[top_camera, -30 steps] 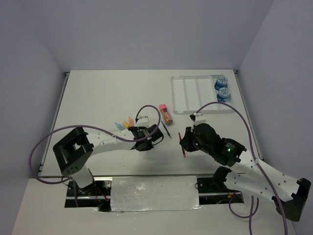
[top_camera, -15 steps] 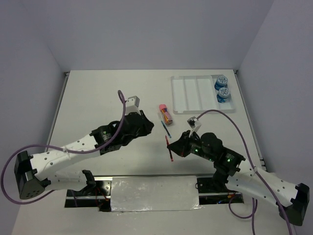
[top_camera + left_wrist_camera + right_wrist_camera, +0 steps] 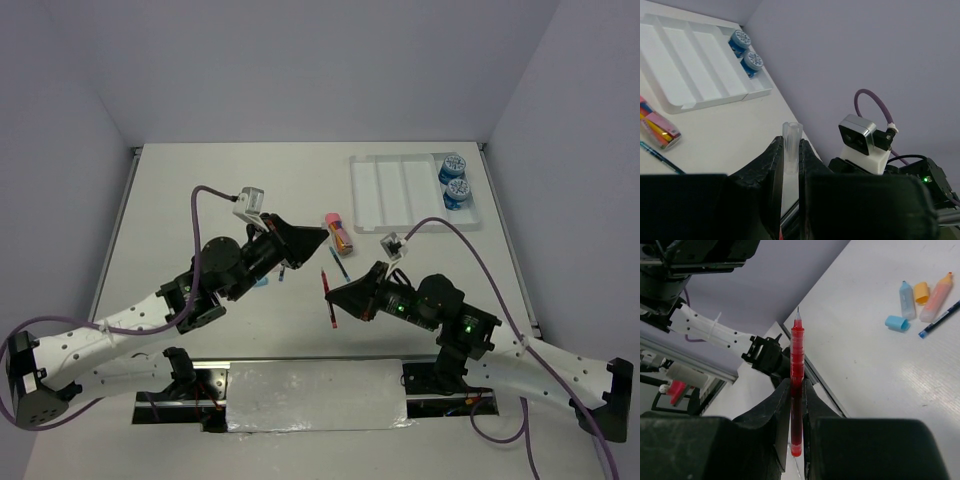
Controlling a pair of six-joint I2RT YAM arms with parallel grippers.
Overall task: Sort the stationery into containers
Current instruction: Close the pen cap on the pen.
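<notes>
**Two arms are holding up a pen and a cap**

The right gripper (image 3: 337, 293) is squeezing its fingers tight around a red pen (image 3: 328, 300). It is holding the pen up in the air, well in front of the tray (image 3: 385, 190) and off to the tray's left. The pen's sharp tip is poking out bare, with no cap on it.

The left gripper (image 3: 790, 146) is pinching a small clear cap (image 3: 792, 134) between its fingers. It is holding the cap up off the table (image 3: 200, 190), even farther to the left of the tray. The two grippers are pointing toward each other, so I think the cap is going onto the pen before the pen goes away.

Two blue rolls (image 3: 452, 167) are already sitting in the tray's right-end slot, one behind the other. The other three slots are looking bare.

A clear pack of coloured sticks with a pink end is lying on the table just off the tray's near left corner. A thin blue pen (image 3: 338, 262) is lying a bit nearer to the arms than that. The right wrist view is also showing some short markers (image 3: 906, 292), light blue and orange, lying on the table; the tray is not showing there. All of these are waiting to be sorted.
</notes>
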